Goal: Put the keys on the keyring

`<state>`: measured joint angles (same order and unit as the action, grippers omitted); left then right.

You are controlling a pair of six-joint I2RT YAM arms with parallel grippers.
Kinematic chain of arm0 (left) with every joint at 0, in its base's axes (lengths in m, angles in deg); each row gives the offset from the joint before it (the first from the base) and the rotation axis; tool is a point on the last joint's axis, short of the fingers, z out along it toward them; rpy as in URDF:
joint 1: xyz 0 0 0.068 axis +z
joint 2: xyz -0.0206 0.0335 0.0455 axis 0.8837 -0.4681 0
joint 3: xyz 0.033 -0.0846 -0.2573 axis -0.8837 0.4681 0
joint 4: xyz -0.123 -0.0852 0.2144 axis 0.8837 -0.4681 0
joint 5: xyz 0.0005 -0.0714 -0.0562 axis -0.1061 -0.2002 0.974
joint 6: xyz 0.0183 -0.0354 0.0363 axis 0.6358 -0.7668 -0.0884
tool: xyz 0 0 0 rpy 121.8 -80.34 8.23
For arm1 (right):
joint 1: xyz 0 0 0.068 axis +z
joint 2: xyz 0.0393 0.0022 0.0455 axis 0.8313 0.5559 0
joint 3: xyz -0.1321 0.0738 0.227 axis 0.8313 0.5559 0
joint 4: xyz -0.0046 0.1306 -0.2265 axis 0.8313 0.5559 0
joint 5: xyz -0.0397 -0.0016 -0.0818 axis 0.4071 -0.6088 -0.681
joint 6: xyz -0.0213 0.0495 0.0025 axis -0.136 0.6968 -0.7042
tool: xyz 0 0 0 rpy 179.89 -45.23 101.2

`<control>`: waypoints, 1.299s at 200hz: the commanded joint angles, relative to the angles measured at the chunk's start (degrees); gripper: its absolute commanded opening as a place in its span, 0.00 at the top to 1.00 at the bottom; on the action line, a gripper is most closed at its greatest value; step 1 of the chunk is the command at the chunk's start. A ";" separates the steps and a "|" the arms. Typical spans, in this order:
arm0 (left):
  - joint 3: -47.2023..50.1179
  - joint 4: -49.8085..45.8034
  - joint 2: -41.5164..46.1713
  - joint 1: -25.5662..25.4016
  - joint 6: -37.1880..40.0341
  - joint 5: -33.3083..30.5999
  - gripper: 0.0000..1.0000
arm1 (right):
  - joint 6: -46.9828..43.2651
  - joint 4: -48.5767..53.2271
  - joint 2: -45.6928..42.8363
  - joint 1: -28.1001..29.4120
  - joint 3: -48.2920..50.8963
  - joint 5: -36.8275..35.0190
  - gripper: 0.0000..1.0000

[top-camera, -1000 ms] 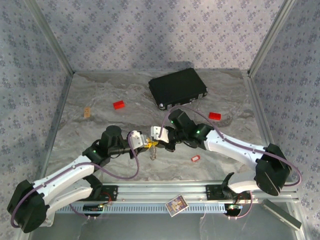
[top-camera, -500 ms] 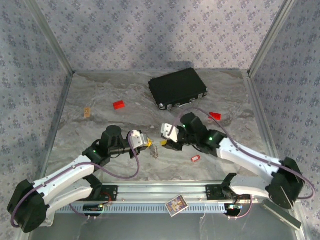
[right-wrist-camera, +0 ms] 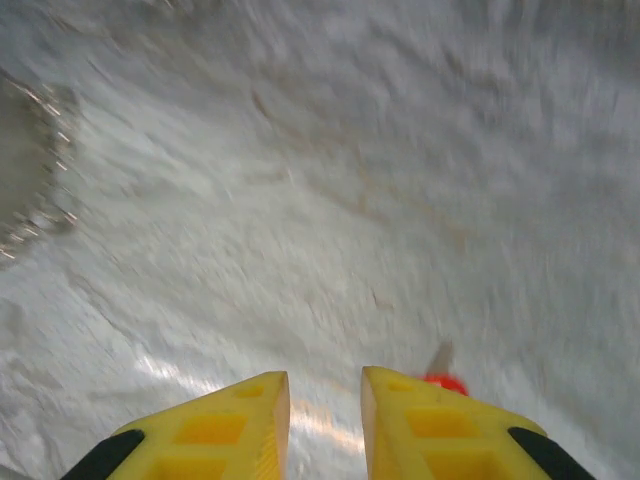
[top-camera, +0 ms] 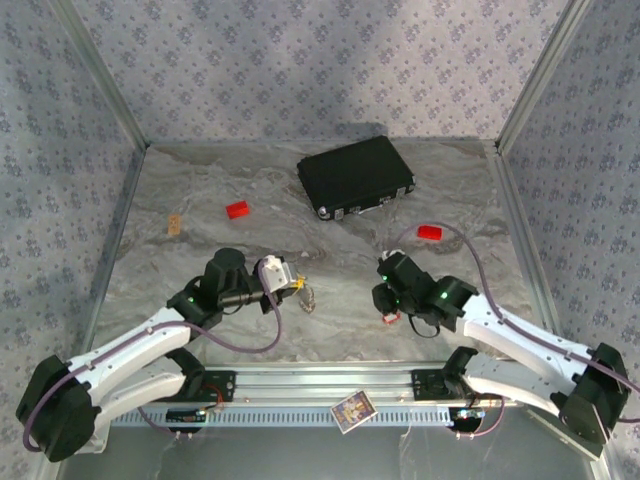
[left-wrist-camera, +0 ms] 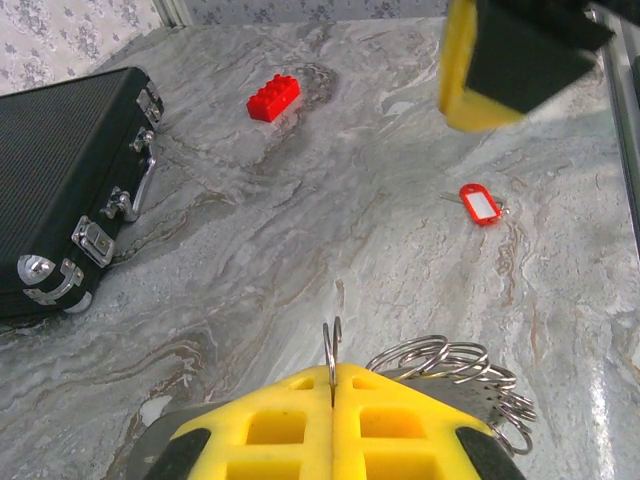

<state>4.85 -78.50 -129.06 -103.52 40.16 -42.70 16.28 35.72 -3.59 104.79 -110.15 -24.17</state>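
1. The left claw [left-wrist-camera: 332, 378] is shut. Its yellow pads [left-wrist-camera: 280, 425] are pressed together on one thin wire loop of the keyring [left-wrist-camera: 452, 365].
2. The rest of the keyring, a bundle of shiny rings, hangs in the air just beside those pads. It hangs well apart from the black case [top-camera: 355, 176], on the side toward the arm bases.
3. The right claw [right-wrist-camera: 325, 390] is held with its pads a narrow gap apart, and nothing is gripped between them.
4. The red key [left-wrist-camera: 480, 203] is laid flat on the bench, well apart from the case on the arm-base side, directly under the right claw.
5. One red block [top-camera: 237, 210] is placed left of the case and another [top-camera: 429, 232] to its right.
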 commanded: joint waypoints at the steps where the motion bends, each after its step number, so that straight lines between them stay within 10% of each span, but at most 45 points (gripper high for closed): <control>1: -3.07 1.51 -0.19 -0.58 -2.32 0.18 1.00 | 6.40 8.11 4.60 1.50 0.39 3.26 0.71; 105: -2.86 1.56 0.67 -0.74 -2.87 -0.43 1.00 | 0.66 9.62 24.96 3.01 -5.56 -0.02 0.71; 260: -2.85 1.52 0.44 -0.76 -2.31 -0.09 1.00 | -2.15 10.65 30.40 3.04 -8.81 -2.34 0.94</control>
<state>4.15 -78.50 -129.30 -103.84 37.82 -43.51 15.16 43.98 26.66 107.45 -117.06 -24.96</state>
